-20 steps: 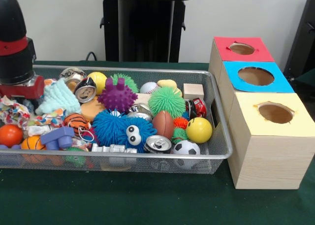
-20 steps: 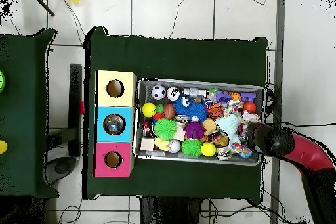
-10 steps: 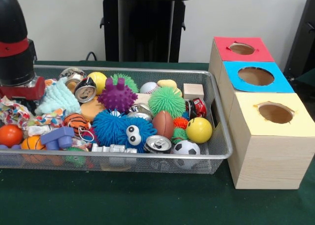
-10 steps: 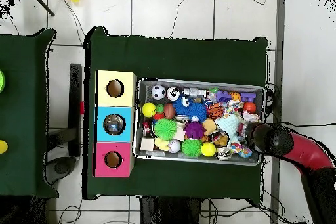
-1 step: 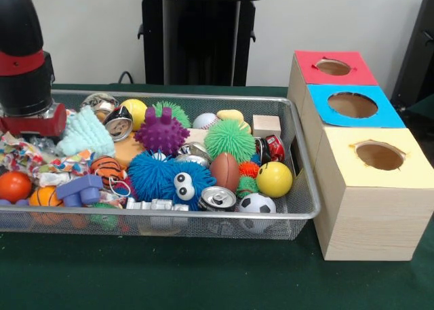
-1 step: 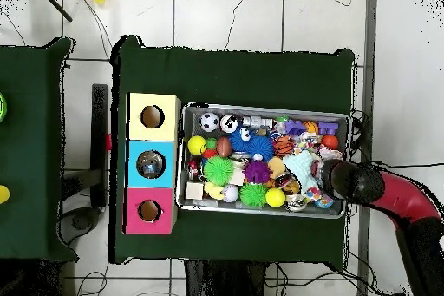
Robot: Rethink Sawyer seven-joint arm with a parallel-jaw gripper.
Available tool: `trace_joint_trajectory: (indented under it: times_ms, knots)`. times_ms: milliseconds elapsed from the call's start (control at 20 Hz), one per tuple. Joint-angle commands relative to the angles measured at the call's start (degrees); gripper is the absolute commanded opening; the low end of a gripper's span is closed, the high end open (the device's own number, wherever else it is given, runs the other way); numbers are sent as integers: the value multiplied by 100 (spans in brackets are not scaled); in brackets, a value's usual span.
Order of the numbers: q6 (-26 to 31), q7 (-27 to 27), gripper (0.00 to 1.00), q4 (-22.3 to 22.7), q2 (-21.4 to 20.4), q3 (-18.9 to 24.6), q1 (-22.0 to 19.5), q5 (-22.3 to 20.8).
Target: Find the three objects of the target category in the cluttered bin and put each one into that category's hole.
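Front view: gripper (image 5: pixel 30 123) sits at the left end of the wire mesh bin (image 5: pixel 298 188), its tips buried behind the clutter, so cannot tell whether it is open or clamped. Versus 1.0 s ago the arm's black and red wrist has shifted slightly right, toward the bin's middle, and now sits just beside the teal fuzzy cloth (image 5: pixel 85 133), which has nudged right with it; overhead shows the same small move inward over the bin's end. Rest of the clutter unchanged: purple spiky ball (image 5: pixel 161 131), green spiky ball (image 5: pixel 229 139), blue googly-eyed fuzzy toy (image 5: pixel 169 178), yellow ball (image 5: pixel 274 179), soccer ball (image 5: pixel 256 204), small football (image 5: pixel 224 171), can (image 5: pixel 217 198), wooden cube (image 5: pixel 266 126). Just beside the bin's right end stand three wooden boxes with holes: red-topped box (image 5: pixel 333 67), blue-topped box (image 5: pixel 352 105), yellow-topped box (image 5: pixel 380 157); overhead, something lies inside the blue one's hole (image 6: pixel 151 165). Everything rests on a dark green table cloth (image 5: pixel 203 276). Overhead, the floor (image 6: pixel 225 15) is white tile with cables, a second green table (image 6: pixel 30 154) off to one side.
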Motion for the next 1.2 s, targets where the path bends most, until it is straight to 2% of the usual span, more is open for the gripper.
trace_joint_trajectory:
  times_ms: [50,600,800,1050,1200]
  knots:
    - [389,-1235,100,398,-15,253,154,-444]
    - [490,-1232,100,559,-149,241,48,-351]
    - [663,-1268,100,812,-594,232,-26,-247]
    - [582,-1302,100,795,-443,210,-123,-317]
    - [561,-1330,100,855,-500,197,-183,-343]
